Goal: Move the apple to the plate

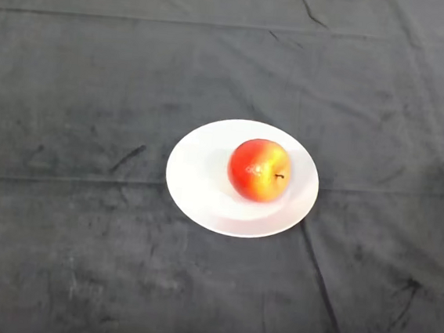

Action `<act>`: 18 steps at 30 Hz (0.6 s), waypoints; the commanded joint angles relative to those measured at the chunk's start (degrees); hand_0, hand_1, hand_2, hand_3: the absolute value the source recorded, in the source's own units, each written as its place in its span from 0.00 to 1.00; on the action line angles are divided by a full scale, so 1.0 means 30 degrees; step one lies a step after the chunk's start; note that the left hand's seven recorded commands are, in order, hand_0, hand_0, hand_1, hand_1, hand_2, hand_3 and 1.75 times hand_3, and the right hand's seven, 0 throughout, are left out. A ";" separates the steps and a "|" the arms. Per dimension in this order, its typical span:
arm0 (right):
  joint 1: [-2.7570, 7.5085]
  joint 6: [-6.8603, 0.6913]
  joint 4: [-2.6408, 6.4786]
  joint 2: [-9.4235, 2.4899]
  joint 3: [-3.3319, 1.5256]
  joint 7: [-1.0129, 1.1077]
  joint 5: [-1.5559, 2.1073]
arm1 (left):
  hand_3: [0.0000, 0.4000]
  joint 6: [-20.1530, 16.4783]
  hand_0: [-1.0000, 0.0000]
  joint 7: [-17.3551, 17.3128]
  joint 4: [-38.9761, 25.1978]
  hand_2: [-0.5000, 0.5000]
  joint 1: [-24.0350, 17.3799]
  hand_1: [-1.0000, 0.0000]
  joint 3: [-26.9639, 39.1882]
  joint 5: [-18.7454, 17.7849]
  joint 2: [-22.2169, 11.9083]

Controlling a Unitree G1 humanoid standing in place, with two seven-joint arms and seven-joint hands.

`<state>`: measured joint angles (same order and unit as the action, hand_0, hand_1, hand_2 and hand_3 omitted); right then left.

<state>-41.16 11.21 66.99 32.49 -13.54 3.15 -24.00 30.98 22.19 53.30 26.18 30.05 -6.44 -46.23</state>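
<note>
1. The red and yellow apple (pixel 259 169) lies on the white plate (pixel 197 181), a little right of its middle, its stem pointing right.
2. The plate sits on the dark cloth (pixel 73 81) covering the table, near the view's centre.

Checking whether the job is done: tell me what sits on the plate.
One red-yellow apple lies on the white plate, right of its middle, stem pointing right. The plate surface under the apple is hidden.

Staged test setup: table w/ dark cloth (pixel 55 261), lone plate (pixel 197 180).
</note>
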 commanded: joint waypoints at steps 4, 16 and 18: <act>-0.0112 0.0121 0.0201 0.0511 0.0007 -0.0139 -0.0071 | 0.00 0.0365 1.00 -0.0121 0.0541 0.50 0.0917 1.00 0.0521 0.0042 -0.1009; -0.0110 0.0119 0.0198 0.0512 0.0007 -0.0139 -0.0070 | 0.00 0.0291 1.00 -0.0178 0.0446 0.50 0.0875 1.00 0.0571 0.0004 -0.1001; -0.0109 0.0119 0.0197 0.0512 0.0007 -0.0139 -0.0069 | 0.00 0.0291 1.00 -0.0179 0.0442 0.50 0.0876 1.00 0.0574 0.0004 -0.0991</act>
<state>-41.16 11.21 66.99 32.49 -13.55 3.15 -24.00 30.98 22.11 53.30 26.18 30.06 -6.44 -46.23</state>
